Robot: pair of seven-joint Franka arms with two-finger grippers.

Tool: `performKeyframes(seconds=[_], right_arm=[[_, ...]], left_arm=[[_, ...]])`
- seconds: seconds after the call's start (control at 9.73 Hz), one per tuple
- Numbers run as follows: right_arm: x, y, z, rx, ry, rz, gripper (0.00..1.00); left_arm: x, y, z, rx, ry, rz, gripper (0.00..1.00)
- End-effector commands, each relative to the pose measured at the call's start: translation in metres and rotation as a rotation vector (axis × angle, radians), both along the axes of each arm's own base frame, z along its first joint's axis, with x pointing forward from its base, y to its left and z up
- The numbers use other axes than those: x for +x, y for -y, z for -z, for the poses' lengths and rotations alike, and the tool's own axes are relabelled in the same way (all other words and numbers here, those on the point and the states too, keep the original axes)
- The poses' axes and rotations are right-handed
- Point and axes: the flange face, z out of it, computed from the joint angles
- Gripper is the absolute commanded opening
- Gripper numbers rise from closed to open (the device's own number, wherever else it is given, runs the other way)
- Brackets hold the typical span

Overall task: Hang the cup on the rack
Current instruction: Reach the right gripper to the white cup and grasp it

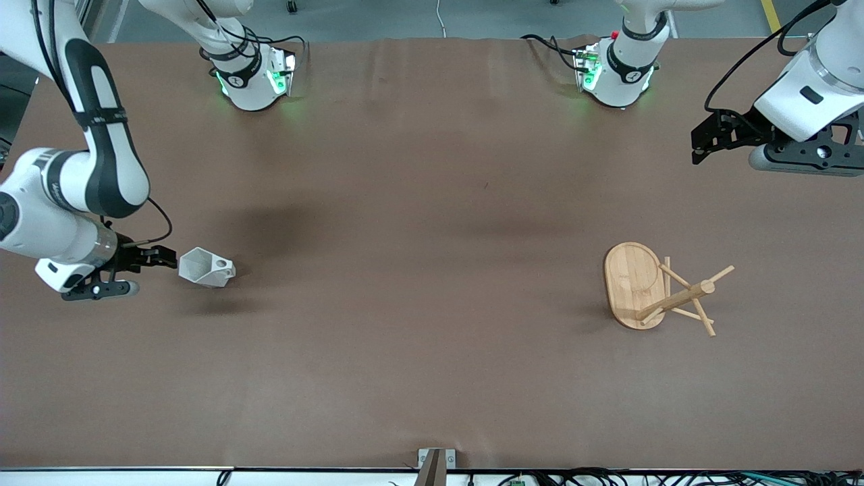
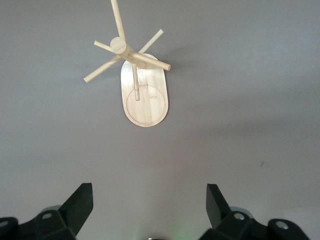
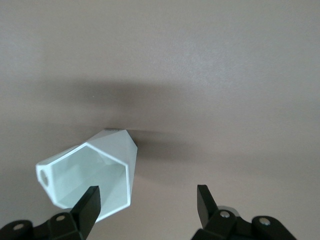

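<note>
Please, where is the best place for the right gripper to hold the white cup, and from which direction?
Probably the rim wall of the cup. It stands upright, mouth toward the open right gripper, so one finger can enter the mouth and one stay outside, coming straight down from above.

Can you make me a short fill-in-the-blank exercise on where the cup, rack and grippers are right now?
1. The cup stands ____ on the table.
2. The rack stands toward the ____ arm's end of the table.
3. The right gripper, fingers open, is right beside the ____.
4. The left gripper hangs ____ above the table, holding nothing.

Missing words: upright; left; cup; open
</note>
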Motion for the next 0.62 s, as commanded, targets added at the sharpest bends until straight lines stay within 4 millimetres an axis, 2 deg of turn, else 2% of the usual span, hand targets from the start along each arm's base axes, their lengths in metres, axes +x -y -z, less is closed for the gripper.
performKeyframes(seconds=[0.0, 0.1, 0.31, 0.41, 0.51], right_arm=[[-0.011, -0.003, 0.025, 0.044, 0.005, 0.007, 0.86], [-0.011, -0.002, 0.034, 0.046, 0.006, -0.003, 0.86], [-0.012, -0.005, 0.041, 0.068, 0.006, 0.018, 0.78], [-0.015, -0.005, 0.044, 0.071, -0.001, 0.019, 0.72], [-0.015, -0.008, 0.046, 0.079, -0.003, 0.023, 0.57]], left_arm=[[0.006, 0.002, 0.012, -0.009, -0.034, 0.012, 1.00], [0.006, 0.001, 0.012, -0.009, -0.034, 0.010, 1.00], [0.006, 0.002, 0.009, -0.011, -0.029, 0.012, 1.00], [0.006, 0.002, 0.009, -0.011, -0.029, 0.012, 1.00], [0.006, 0.002, 0.009, -0.011, -0.029, 0.012, 1.00]])
